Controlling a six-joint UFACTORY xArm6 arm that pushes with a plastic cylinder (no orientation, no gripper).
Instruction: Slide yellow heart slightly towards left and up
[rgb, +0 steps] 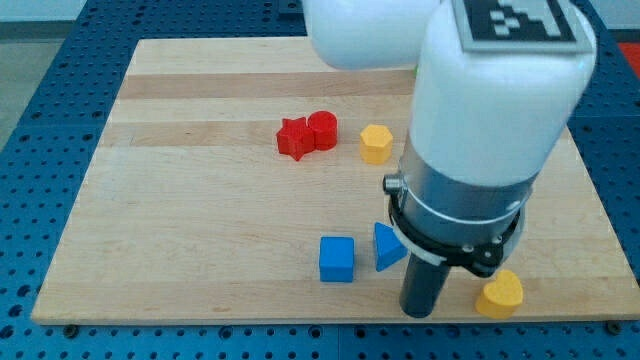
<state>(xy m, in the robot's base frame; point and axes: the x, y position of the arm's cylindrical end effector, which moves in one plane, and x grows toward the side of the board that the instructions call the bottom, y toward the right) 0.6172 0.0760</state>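
In the camera view, our yellow heart (499, 293) lies near the bottom right corner of the wooden desk (180, 240), close to the bottom edge. Our arm's white body fills the view's top right and comes down through a grey collar into the dark rod; our tip (419, 312) shows at the rod's lower end, just left of the heart, though we cannot tell whether the two touch. The tool is a plain rod, so there is nothing to spread or pinch, and it holds nothing.

That placement looks awkward for the job: the heart must go left and up, and we judge the tip should sit on the heart's lower right side to push that way.

The arm stands nearly upright over the desk's right half, hiding part of the board behind it. A blue triangle (387, 246) and a blue cube (337, 259) lie left of the rod. Further up, a red star (294, 137) touches a red cylinder (322, 130), with a yellow hexagon (376, 143) near them.
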